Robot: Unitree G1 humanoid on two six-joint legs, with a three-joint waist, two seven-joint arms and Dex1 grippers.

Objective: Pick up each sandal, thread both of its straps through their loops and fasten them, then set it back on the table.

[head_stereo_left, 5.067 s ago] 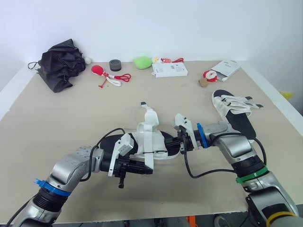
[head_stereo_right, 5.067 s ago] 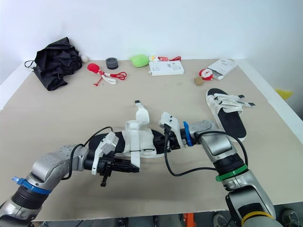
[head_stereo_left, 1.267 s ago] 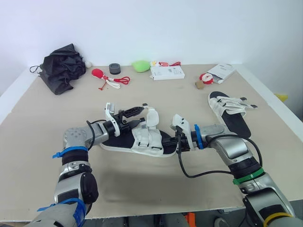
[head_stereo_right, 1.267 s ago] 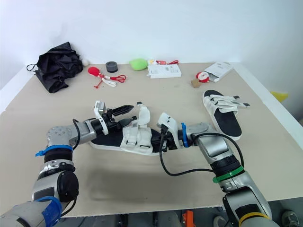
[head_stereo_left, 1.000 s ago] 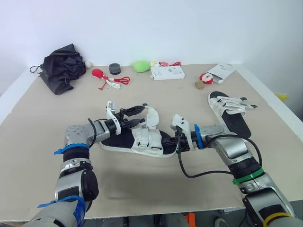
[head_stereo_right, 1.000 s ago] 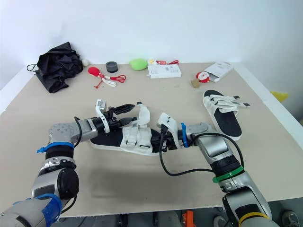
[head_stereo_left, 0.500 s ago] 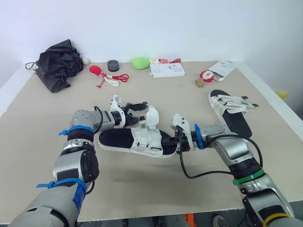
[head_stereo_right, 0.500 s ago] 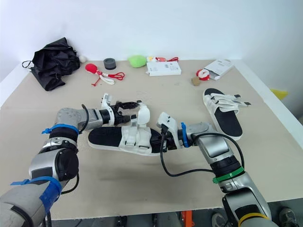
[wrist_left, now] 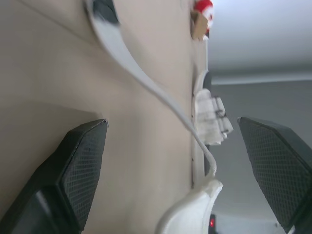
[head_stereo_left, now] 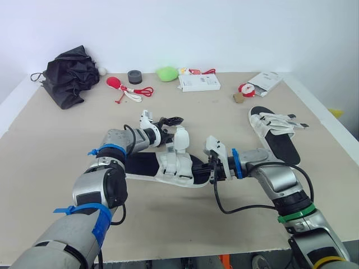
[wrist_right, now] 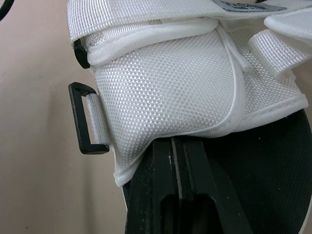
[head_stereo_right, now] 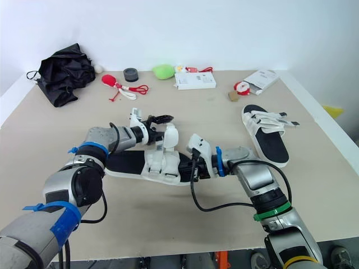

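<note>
Right hand shut, tucked under white sandal's upper; left hand (head_stereo_left: 170,120) spread at its strap (head_stereo_left: 180,138); second sandal (head_stereo_left: 276,133) well apart.

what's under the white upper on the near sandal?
Black footbed, and the right claw, shut, lying in beneath the white upper. Its tips are covered by the fabric.

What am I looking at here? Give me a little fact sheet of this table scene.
Near sandal: black sole, white fabric straps, one strap standing up
Right gripper: shut, tucked under the near sandal's upper
Left gripper: open, by the raised strap
Second sandal: same kind, lying on the beige table at the robot's right
Far edge: crumpled black bag
</note>
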